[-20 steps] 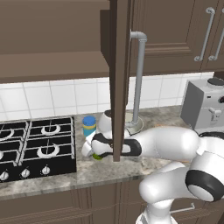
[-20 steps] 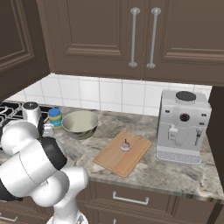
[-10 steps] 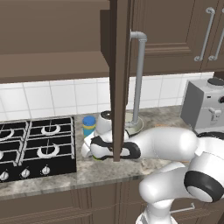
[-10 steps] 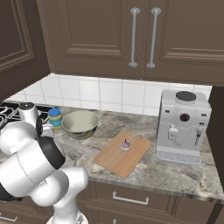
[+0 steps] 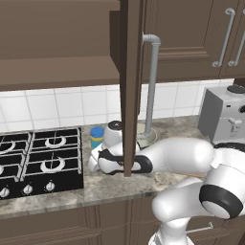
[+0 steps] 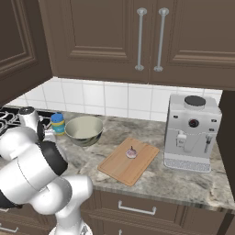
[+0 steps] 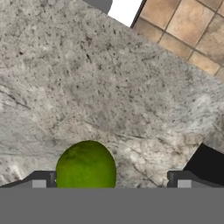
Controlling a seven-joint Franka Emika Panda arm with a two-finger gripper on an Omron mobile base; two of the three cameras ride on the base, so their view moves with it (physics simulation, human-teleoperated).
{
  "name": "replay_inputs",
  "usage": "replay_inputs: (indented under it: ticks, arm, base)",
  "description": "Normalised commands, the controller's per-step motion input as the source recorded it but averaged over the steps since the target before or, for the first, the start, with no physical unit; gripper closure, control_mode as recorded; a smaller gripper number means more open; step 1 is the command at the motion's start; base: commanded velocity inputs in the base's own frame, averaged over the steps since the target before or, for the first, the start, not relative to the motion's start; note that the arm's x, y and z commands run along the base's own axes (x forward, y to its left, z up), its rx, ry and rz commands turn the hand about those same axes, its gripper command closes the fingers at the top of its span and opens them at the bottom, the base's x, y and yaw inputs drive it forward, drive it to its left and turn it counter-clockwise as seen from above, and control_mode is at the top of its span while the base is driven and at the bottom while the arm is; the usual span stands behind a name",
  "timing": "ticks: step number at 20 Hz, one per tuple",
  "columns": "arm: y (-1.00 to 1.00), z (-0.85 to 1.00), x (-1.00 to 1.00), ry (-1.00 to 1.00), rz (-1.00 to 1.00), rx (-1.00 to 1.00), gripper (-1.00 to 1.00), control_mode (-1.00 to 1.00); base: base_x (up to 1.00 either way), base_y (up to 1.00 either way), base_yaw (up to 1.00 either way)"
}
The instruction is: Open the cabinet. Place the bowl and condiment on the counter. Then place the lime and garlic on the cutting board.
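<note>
My gripper (image 7: 111, 181) is open just above the counter (image 7: 109, 87). The green lime (image 7: 86, 166) lies on the stone between the fingertips, close to the left one. The cabinet door (image 5: 128, 95) stands open, edge-on, and hides part of my hand (image 5: 98, 160). The condiment jar (image 5: 97, 136) (image 6: 57, 124) stands on the counter right behind the hand. Beside it is the bowl (image 6: 84, 131). The garlic (image 6: 131, 152) rests on the cutting board (image 6: 119, 167), right of the bowl.
A black gas stove (image 5: 33, 160) is at the left, close to the hand. A grey coffee machine (image 6: 190, 133) stands right of the board. The door's long bar handle (image 5: 150, 86) hangs over the bowl. Floor tiles (image 7: 188, 30) show past the counter's edge.
The hand has edged slightly left and down beside the jar, over the lime. The jaws stay open. Jar, bowl, garlic and board have not moved.
</note>
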Motion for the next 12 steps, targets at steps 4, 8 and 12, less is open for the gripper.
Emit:
replay_inputs:
  ticks: [4, 8, 12]
  arm:
    - [-0.14, 0.00, 0.09, 0.00, -0.01, 0.00, -1.00, -1.00]
    - [-0.13, 0.00, 0.03, -0.01, 0.00, 0.00, -1.00, -1.00]
    - [0.00, 0.00, 0.03, -0.01, 0.00, 0.00, -1.00, -1.00]
  base:
    - [0.00, 0.00, 0.00]
    - [0.00, 0.00, 0.00]
    - [0.00, 0.00, 0.00]
